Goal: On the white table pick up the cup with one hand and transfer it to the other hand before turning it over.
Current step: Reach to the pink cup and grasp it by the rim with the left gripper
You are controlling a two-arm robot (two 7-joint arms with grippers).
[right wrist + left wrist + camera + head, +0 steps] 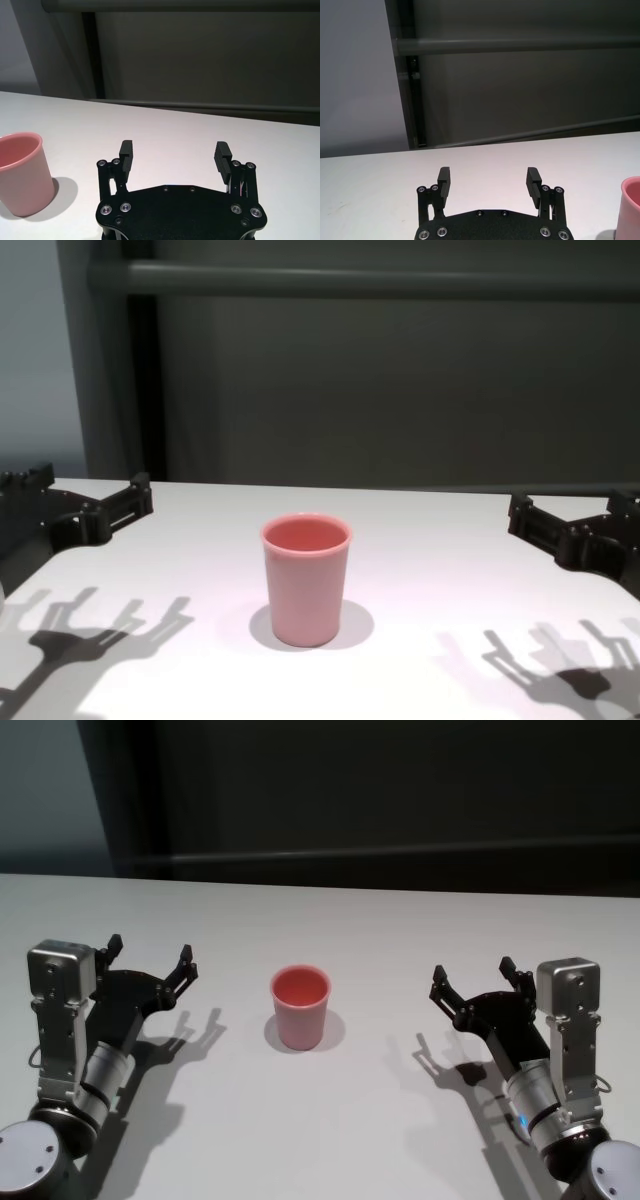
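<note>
Cup (300, 1007) stands upright mid-desk (350, 1120) between our left pincer (150, 960) and right pincer (475, 978), both apart; a careless approach could topple it.

A dark wall (400, 400) with a horizontal grey rail (380, 280) stands behind, pale panel (355, 75) beside it.

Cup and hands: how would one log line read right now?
cup: upright on white table, untouched | left hand: open, left of cup | right hand: open, right of cup
</note>
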